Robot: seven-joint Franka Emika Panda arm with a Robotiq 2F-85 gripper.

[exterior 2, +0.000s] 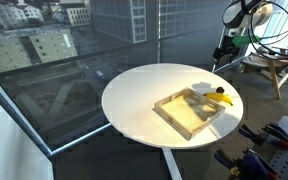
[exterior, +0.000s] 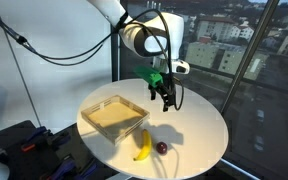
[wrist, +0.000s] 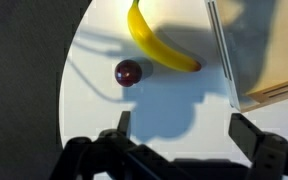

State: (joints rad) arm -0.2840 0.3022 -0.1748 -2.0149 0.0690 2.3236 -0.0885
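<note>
My gripper (exterior: 167, 100) hangs open above the round white table (exterior: 199, 135), with nothing between its fingers. In the wrist view the gripper (wrist: 181, 126) shows two dark fingertips (wrist: 123, 122) wide apart over bare tabletop. Ahead of them lie a yellow banana (wrist: 156, 42) and a small dark red fruit (wrist: 128, 72). In an exterior view the banana (exterior: 143, 146) and the red fruit (exterior: 162, 148) lie near the table's front edge. A shallow wooden tray (exterior: 112, 116) sits beside them; its edge (wrist: 269, 60) shows in the wrist view. The gripper (exterior 2: 224, 50) appears at the table's far side in an exterior view.
The table stands by large windows looking onto city buildings (exterior 2: 44, 40). Black equipment (exterior: 19, 145) sits low beside the table. A wooden chair frame (exterior 2: 269, 70) stands behind the arm. Black cables (exterior: 44, 50) hang from the arm.
</note>
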